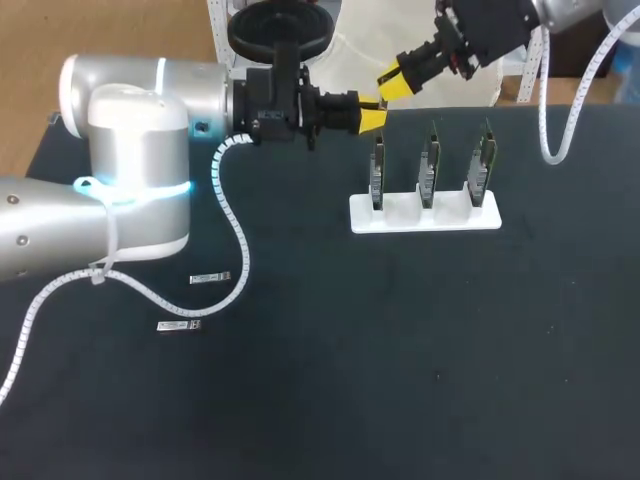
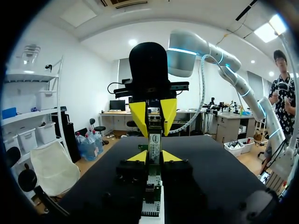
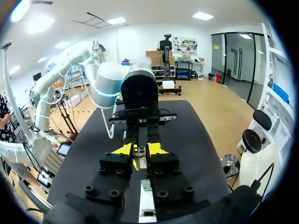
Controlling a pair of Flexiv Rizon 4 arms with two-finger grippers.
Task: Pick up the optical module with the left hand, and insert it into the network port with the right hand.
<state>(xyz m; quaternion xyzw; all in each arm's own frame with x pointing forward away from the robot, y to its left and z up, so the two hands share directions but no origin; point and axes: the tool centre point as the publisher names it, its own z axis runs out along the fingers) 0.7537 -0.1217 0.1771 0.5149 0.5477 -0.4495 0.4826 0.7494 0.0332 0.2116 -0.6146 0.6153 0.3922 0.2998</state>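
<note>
Judged mid-handover, above the left end of white rack (image 1: pixel 425 215). Found optical module (image 2: pixel 154 140) pinched by left gripper (image 2: pixel 153 157), nearly closed, and likewise by right gripper (image 3: pixel 139 150). Calls next for left release, then square alignment with a rack port.

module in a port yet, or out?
Out. The module is held between the left gripper's tips, in the air by the right gripper, above the rack.
</note>
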